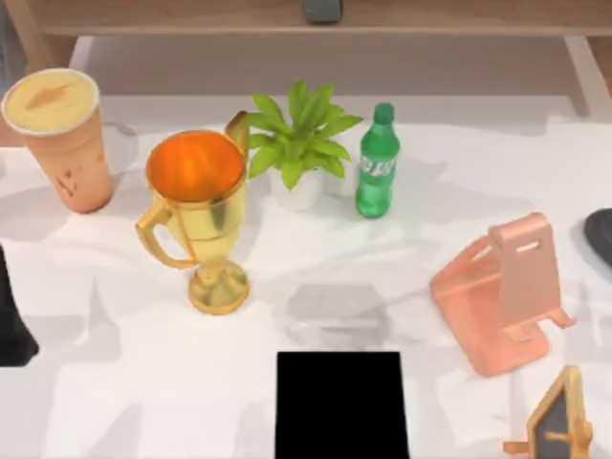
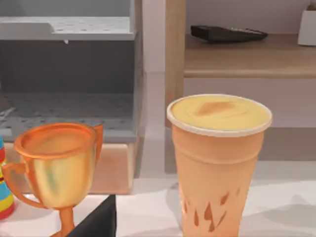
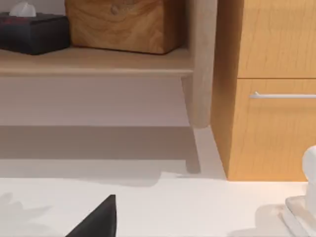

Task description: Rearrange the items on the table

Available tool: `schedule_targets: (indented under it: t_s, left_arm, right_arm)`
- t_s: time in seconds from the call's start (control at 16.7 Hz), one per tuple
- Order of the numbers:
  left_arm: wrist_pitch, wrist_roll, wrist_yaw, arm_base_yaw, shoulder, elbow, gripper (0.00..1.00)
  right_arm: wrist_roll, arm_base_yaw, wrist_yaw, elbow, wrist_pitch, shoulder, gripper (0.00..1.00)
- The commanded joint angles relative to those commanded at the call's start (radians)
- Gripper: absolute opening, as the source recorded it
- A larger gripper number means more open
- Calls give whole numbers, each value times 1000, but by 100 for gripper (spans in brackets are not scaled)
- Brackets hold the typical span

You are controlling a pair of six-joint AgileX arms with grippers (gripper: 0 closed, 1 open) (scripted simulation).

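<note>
- Top view: the tall orange cup with a cream lid (image 1: 62,139) stands upright at the upper left of the wide white tabletop (image 1: 143,402). To its right stands a shiny gold trophy with two handles (image 1: 198,215), close beside the cup. Beyond it, toward the upper middle, are a small green leafy plant in a white pot (image 1: 299,143) and a green plastic bottle (image 1: 376,163) just beside it. A flat black rectangular pad (image 1: 340,404) lies at the bottom centre. A salmon-pink phone stand (image 1: 502,292) sits at the right, with a small wooden-framed easel board (image 1: 561,421) at the lower right corner. The dark left arm (image 1: 13,325) shows at the left edge and the dark right arm (image 1: 601,234) at the right edge; how far either claw is open cannot be told.
- Left wrist view: the orange cup (image 2: 217,163) fills the lower right of the frame, upright, with the gold trophy (image 2: 57,170) at the lower left. A dark piece of the left gripper (image 2: 96,222) pokes in at the bottom edge.
- Right wrist view: bare white tabletop (image 3: 197,207) before a wooden cabinet (image 3: 269,89), with a dark piece of the right gripper (image 3: 96,219) at the bottom edge.
</note>
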Motion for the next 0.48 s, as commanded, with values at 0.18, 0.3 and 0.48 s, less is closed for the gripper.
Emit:
schedule_targets:
  t_s: [0.18, 0.3, 0.48]
  left_arm:
    - [0, 0, 0, 0, 0, 0, 100]
    - [0, 0, 0, 0, 0, 0, 100]
    - [0, 0, 0, 0, 0, 0, 100]
  right_arm:
    - [-3, -1, 1, 10, -7, 10, 100]
    - [-20, -4, 3, 62, -43, 61, 100]
    - [-68, -10, 6, 214, -145, 217, 100]
